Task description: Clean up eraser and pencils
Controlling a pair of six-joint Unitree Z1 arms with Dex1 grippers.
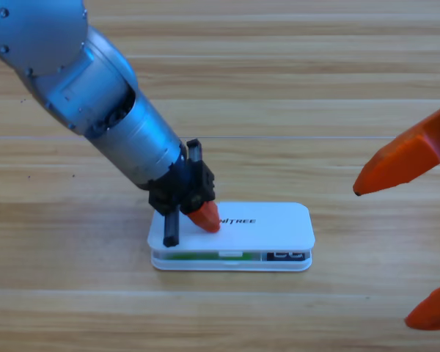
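White case (264, 224) lidded, green pencil (191, 256) inside; left gripper (203, 216) atop, jaws unreadable; right gripper (418, 235) jaws apart.

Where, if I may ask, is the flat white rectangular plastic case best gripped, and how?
Probably the white case by its right half, from above, across its narrow front-to-back width: it lies flat, with the left tool on its left end. The right tool waits at the right edge.
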